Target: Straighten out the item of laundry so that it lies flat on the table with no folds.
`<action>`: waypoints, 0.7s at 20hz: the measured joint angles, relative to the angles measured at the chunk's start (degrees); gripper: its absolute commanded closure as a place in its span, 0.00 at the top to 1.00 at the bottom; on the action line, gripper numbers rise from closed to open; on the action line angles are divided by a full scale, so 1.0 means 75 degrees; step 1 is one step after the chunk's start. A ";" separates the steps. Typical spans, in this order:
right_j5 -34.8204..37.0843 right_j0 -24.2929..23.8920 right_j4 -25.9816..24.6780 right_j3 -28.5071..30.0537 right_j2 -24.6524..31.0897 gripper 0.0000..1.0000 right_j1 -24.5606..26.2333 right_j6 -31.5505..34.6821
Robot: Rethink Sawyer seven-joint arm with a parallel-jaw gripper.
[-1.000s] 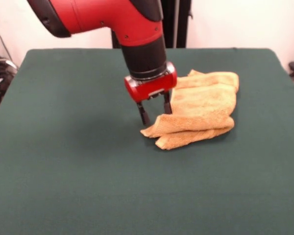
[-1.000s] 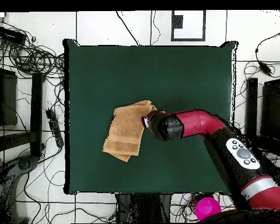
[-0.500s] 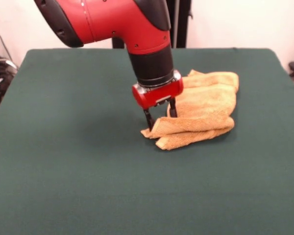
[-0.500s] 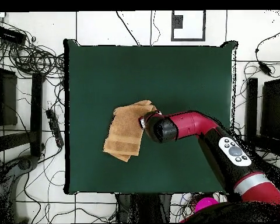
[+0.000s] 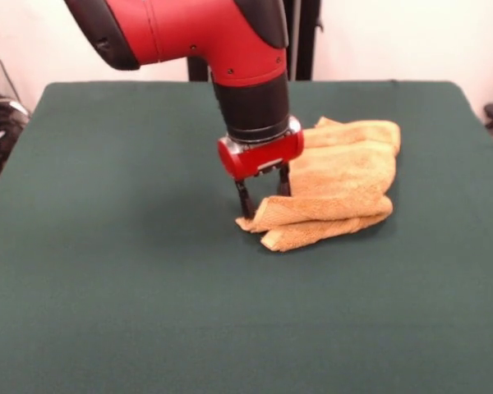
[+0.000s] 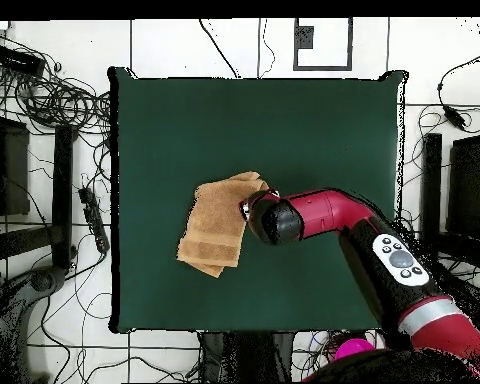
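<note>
One item to flatten: the orange-tan towel [image 5: 337, 180], folded over itself in several layers, not yet spread.
Towel location: right of centre on the table [image 5: 107, 271] in the front view; left of centre in the overhead view [image 6: 216, 224], well clear of every table edge.
Towel form: two rolled fold edges stacked at the near-left corner; upper layers bunched toward the far right.
Gripper position: the gripper [image 5: 262, 197] points straight down at the towel's near-left corner, beside the upper fold.
Gripper state: released; two dark fingers [image 5: 245, 199] stand apart, one just outside the fold edge, the other at or behind the cloth. No fabric is pinched between them.
Contact: fingertips are near or touching the top fold; which cannot be told from either view.
Step in hand (judgement): positioning to pinch the corner of the upper layer.
Progress (judgement): early; all folds remain.
Risk 1: closing on both stacked folds at once, because their edges lie touching; the towel would lift as a bundle, not unfold.
Risk 2: fingertips pressing into the table cloth, dragging or snagging it.
Risk 3: shallow bite on thick terry; the corner may slip free when pulled.
Risk 4: pulling toward the bunched side would add folds.
</note>
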 measured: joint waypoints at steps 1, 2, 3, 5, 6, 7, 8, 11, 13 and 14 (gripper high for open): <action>-0.0003 0.0002 -0.0003 -0.0012 -0.0026 1.00 -0.0027 0.0000; -0.0019 -0.0003 -0.0006 -0.0024 -0.0043 1.00 -0.0031 0.0000; -0.0027 -0.0012 -0.0009 -0.0029 -0.0047 1.00 -0.0029 0.0000; -0.0039 -0.0033 -0.0008 -0.0037 -0.0050 1.00 -0.0021 0.0000; -0.0053 -0.0085 0.0005 -0.0045 -0.0045 1.00 0.0017 0.0000; -0.0058 -0.0119 0.0022 -0.0048 -0.0036 1.00 0.0044 0.0000; -0.0059 -0.0168 0.0049 -0.0049 -0.0015 1.00 0.0082 0.0000; -0.0099 -0.0378 0.0204 -0.0049 0.0095 1.00 0.0233 0.0000; -0.0113 -0.0453 0.0299 -0.0044 0.0137 1.00 0.0272 0.0000; -0.0116 -0.0489 0.0348 -0.0041 0.0159 1.00 0.0287 0.0000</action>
